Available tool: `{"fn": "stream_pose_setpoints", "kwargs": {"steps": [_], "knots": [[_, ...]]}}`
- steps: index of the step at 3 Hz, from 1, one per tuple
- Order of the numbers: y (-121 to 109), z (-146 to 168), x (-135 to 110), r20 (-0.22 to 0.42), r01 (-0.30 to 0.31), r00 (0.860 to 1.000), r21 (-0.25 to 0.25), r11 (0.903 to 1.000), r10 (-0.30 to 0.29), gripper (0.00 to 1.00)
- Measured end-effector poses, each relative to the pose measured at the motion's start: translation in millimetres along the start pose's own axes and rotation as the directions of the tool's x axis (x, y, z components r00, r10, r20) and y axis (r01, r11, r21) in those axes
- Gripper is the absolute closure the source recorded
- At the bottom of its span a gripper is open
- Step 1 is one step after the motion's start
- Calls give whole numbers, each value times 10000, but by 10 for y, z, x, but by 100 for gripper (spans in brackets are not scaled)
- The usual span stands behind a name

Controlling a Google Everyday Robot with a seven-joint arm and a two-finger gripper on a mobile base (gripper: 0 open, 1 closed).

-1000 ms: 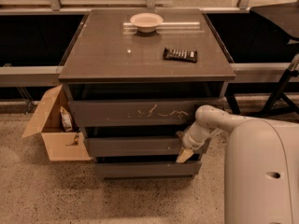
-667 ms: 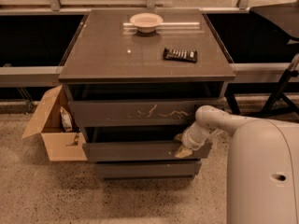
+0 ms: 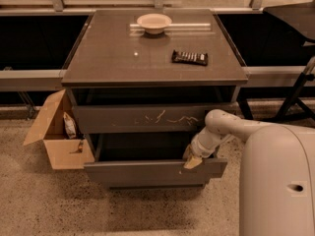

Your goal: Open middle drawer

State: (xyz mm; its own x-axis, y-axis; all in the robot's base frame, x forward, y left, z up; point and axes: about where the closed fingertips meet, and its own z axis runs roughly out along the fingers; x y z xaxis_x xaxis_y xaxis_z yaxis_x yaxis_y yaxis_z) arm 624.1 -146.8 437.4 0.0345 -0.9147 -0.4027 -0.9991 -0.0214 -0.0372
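Here's the middle drawer (image 3: 147,172) - plain dark front, standing well out from the cabinet (image 3: 147,58), its deep box open to view behind the front. Above it the scratched front (image 3: 147,118) sits only a little proud of the carcass. The gripper (image 3: 192,161) is right up at the top edge of the middle front, near its right-hand corner, with the arm (image 3: 224,126) reaching in from the robot body (image 3: 278,181) at the right. Whether the gripper is spread or clamped on that edge, I cannot tell from here; it is touching the edge or just beside it.

Now the relation that matters: the front's long axis runs left to right across the view, and the gripper meets it far out at the right end, not the middle. The slide travel runs square to that axis, straight out toward the near side of the floor. So any further pull, by my reading, has to go straight along the runners - a tug angled toward the robot's own side would tend to skew the box and bind it.

Judged from how far the front stands out, the opening looks largely done. Up top, a bowl (image 3: 154,22) sits by the far edge and a dark flat object (image 3: 189,57) toward the right edge, with a cardboard box (image 3: 59,141) on the floor beside the cabinet's left side.
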Motion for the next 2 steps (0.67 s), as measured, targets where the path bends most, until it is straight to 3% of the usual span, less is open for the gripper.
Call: {"fn": "stream_pose_setpoints", "kwargs": {"steps": [1, 2], "knots": [[0, 0, 0, 0, 0, 10000, -1, 10000, 0, 81], [0, 1, 0, 0, 0, 10000, -1, 10000, 0, 50]]}}
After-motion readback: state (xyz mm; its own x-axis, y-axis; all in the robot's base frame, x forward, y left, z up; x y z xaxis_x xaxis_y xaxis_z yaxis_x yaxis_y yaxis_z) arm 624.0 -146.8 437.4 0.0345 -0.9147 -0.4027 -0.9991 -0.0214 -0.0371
